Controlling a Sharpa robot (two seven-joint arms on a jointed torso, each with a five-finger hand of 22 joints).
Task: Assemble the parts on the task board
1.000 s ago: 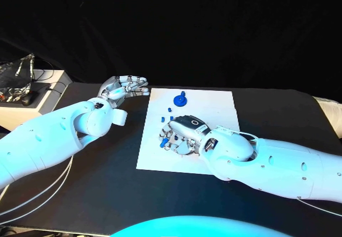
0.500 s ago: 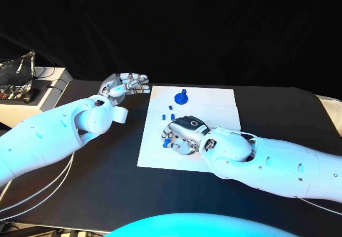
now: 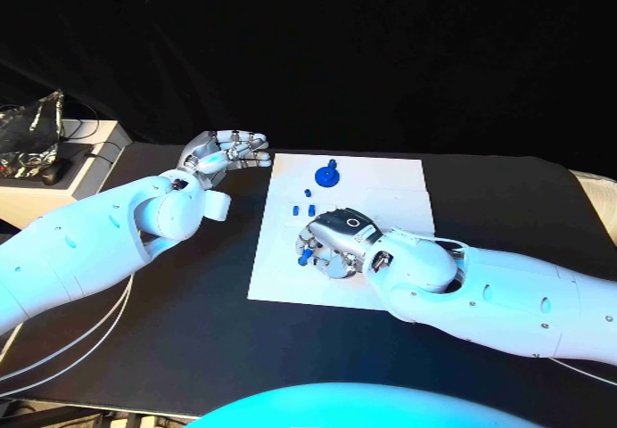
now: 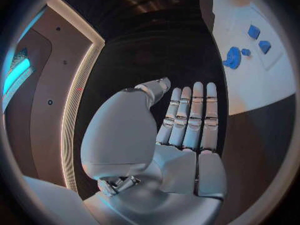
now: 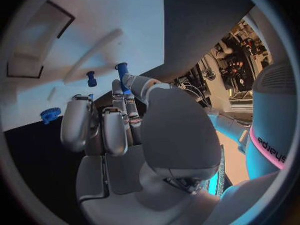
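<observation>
A small blue part (image 3: 305, 258) is pinched by the right robot hand (image 3: 337, 242) at frame centre over the task board (image 3: 386, 192), seemingly for seating, while the left robot hand (image 3: 226, 153) is kept empty, upper left.

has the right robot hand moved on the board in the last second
Yes, slightly: the right robot hand has slid toward the robot, away from the round blue part on the task board.

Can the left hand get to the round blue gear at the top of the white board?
Probably yes. The left hand hovers open just off the task board, and nothing lies between it and the blue gear.
</observation>
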